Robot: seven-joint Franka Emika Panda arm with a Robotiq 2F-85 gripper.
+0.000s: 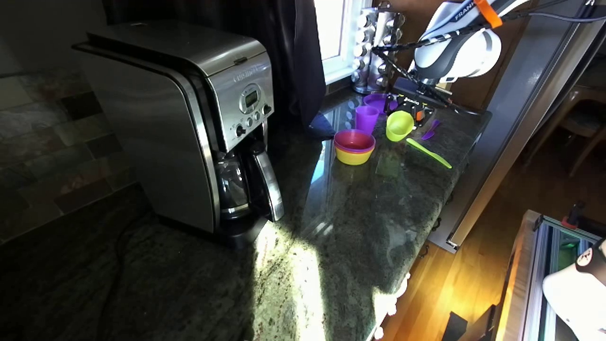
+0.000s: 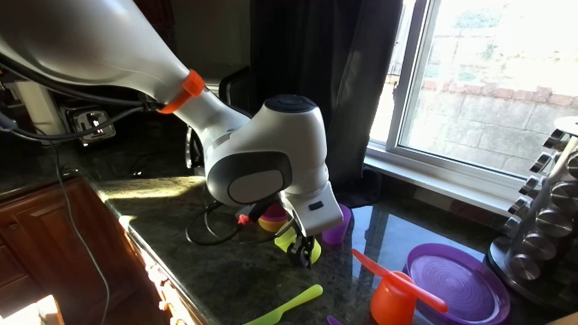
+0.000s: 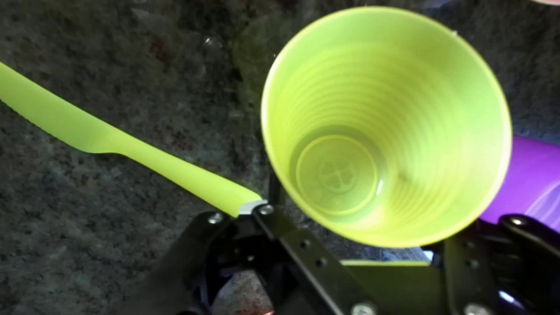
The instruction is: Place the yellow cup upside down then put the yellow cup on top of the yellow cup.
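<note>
The yellow-green cup is held tilted, its mouth turned toward the coffee maker side in an exterior view. It also shows in an exterior view, partly hidden by my gripper. In the wrist view the cup sits between the two black fingers of the gripper, with its open mouth and inner base facing the camera. The fingers are shut around its body. Its reflection in an exterior view lies apart from it, so it seems slightly above the counter. Only one yellow cup shows.
A purple cup stands beside the held cup. Stacked bowls are close by. A green knife lies on the counter. An orange cup with an orange knife across it stands by a purple plate and a spice rack.
</note>
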